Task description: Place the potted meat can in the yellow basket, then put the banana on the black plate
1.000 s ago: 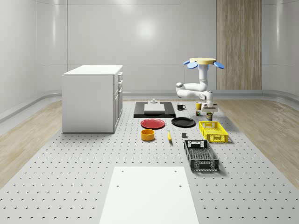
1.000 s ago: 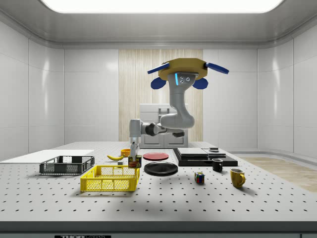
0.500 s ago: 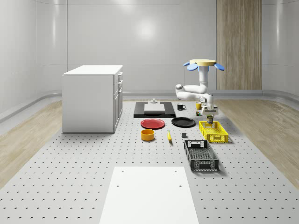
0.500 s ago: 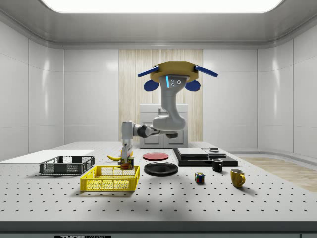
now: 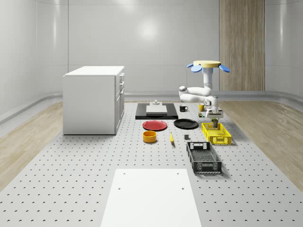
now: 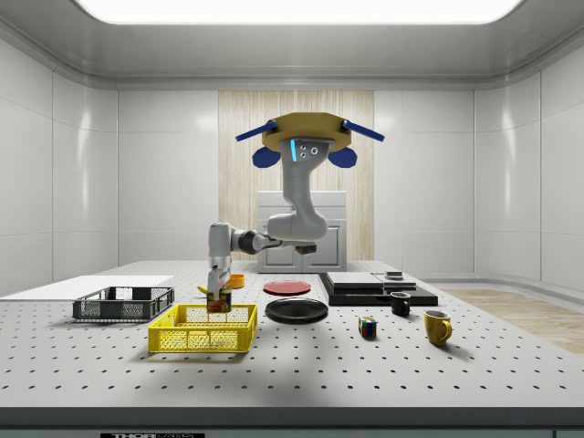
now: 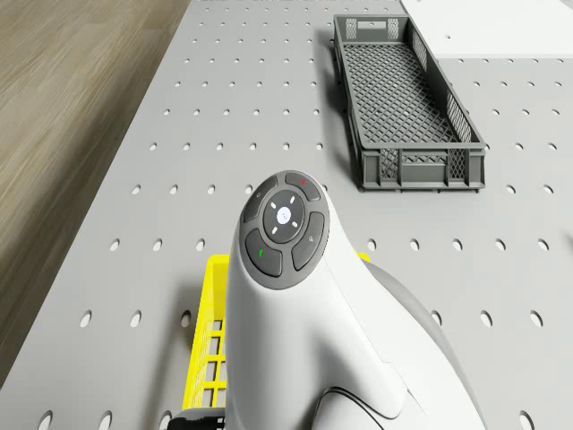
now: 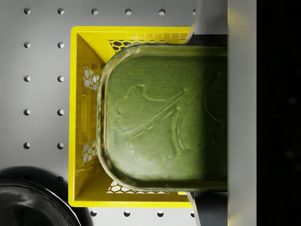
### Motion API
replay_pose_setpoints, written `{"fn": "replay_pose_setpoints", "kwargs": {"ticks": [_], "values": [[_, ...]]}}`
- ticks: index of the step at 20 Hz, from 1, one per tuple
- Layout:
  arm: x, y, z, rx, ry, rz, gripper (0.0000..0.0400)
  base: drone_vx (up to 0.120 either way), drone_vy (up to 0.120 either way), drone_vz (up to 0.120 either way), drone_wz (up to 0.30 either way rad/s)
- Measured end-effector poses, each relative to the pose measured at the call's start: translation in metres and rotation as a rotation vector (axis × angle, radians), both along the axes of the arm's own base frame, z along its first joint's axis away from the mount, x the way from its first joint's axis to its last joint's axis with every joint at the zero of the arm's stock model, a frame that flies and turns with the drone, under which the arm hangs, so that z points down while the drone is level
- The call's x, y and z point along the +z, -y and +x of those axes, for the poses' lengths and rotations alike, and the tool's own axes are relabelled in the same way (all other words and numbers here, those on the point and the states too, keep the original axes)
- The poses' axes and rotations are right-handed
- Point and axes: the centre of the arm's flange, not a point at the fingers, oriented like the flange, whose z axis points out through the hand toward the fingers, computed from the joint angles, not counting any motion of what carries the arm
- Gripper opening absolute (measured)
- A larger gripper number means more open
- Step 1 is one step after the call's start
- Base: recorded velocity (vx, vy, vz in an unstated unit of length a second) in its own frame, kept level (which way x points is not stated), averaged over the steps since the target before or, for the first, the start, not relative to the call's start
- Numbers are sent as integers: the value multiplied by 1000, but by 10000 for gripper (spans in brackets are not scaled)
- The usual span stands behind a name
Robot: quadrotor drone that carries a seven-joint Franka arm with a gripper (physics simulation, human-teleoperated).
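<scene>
Grey perforated bench [image 5: 71, 189] under white walls, with a wood-panelled strip at the back, so that's our setting. We've got the yellow-topped quadrotor drone with blue rotors [image 6: 306, 141] hovering over the far right side of the bench as the whole-scene view has it, above the gap between the round black plate [image 5: 185, 124] and the yellow mesh basket [image 6: 203, 328]. Its white arm [image 6: 274, 239] reaches out sideways and bends down so the jaws [image 6: 218, 290] hang right over the basket's far end.

The jaws are clamped on the green-lidded potted meat can [image 8: 162, 117]. In the wrist view we see that lid held between the two fingers with the yellow basket's floor and walls directly underneath. From the side view the can sits about level with the basket's top rim; we can't tell if it's touching the bottom.

The yellow banana [image 5: 171, 137] lies on the bench between an orange bowl [image 5: 149, 136] and the dark grey slatted crate [image 7: 403, 98], near a flat red plate [image 5: 155, 125]. A white cabinet [image 5: 93, 99] stands at the bench's left side.
</scene>
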Motion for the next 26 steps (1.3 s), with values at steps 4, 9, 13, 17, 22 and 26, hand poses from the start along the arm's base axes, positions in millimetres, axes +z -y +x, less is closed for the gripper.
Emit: {"fn": "replay_pose_setpoints", "kwargs": {"ticks": [4, 9, 13, 17, 22, 26], "values": [[12, 0, 0, -1, 0, 0, 287, 0, 0, 0, 0], [31, 0, 0, -2, 0, 0, 287, 0, 0, 0, 0], [45, 0, 0, -2, 0, 0, 287, 0, 0, 0, 0], [58, 0, 0, -2, 0, 0, 287, 0, 0, 0, 0], [75, 0, 0, 0, 1, 2, 331, 0, 0, 0, 0], [75, 0, 0, 5, 1, 4, 374, 0, 0, 90, 0]]}}
